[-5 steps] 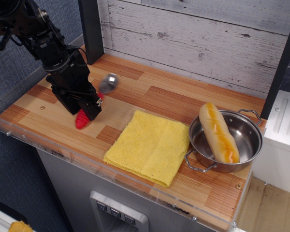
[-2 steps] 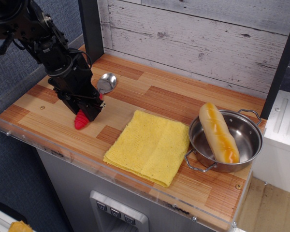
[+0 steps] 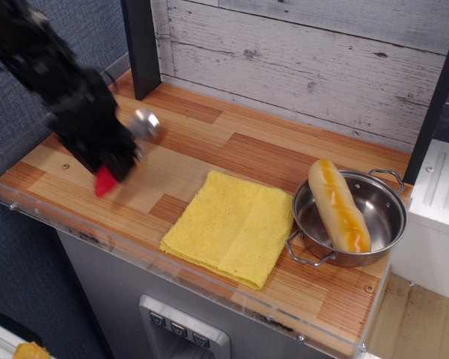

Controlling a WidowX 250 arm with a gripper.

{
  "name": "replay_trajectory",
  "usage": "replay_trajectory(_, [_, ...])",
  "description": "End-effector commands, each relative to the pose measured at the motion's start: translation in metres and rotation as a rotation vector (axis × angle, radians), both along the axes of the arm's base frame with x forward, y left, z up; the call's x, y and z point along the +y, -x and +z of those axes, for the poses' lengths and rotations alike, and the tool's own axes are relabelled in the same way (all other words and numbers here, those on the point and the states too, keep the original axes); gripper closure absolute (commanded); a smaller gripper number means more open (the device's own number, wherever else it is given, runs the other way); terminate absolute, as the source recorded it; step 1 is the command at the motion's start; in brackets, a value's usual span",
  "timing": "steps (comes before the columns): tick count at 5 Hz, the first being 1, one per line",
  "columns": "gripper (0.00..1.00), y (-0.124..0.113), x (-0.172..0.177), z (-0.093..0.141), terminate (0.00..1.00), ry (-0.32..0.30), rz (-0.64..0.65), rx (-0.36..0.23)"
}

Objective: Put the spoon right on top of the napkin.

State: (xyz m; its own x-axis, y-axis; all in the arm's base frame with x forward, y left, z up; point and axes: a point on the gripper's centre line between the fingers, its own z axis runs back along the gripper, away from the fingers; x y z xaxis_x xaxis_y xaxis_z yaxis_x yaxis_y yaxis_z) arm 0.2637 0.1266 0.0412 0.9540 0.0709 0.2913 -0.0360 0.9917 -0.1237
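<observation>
The spoon has a shiny metal bowl and a red ribbed handle. My black gripper is shut on the spoon's handle at the left of the wooden counter; its image is motion-blurred. The red handle end sticks out below the gripper and the bowl points up and to the right. The yellow terry napkin lies flat in the middle front of the counter, to the right of the gripper and apart from it.
A steel pot with a bread roll in it stands at the right. A black post rises at the back left. A clear acrylic rim runs along the counter's front edge.
The gripper with the spoon has moved left and slightly up, away from the napkin, and is now blurred by motion. The napkin and pot have not moved.
</observation>
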Motion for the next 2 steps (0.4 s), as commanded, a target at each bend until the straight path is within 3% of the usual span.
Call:
replay_trajectory(1, [1.00,-0.0024,0.0206,0.0985,0.00,-0.043,0.083,-0.247])
replay_trajectory(2, [1.00,-0.0042,0.0188,0.0912,0.00,-0.026,0.049,-0.231])
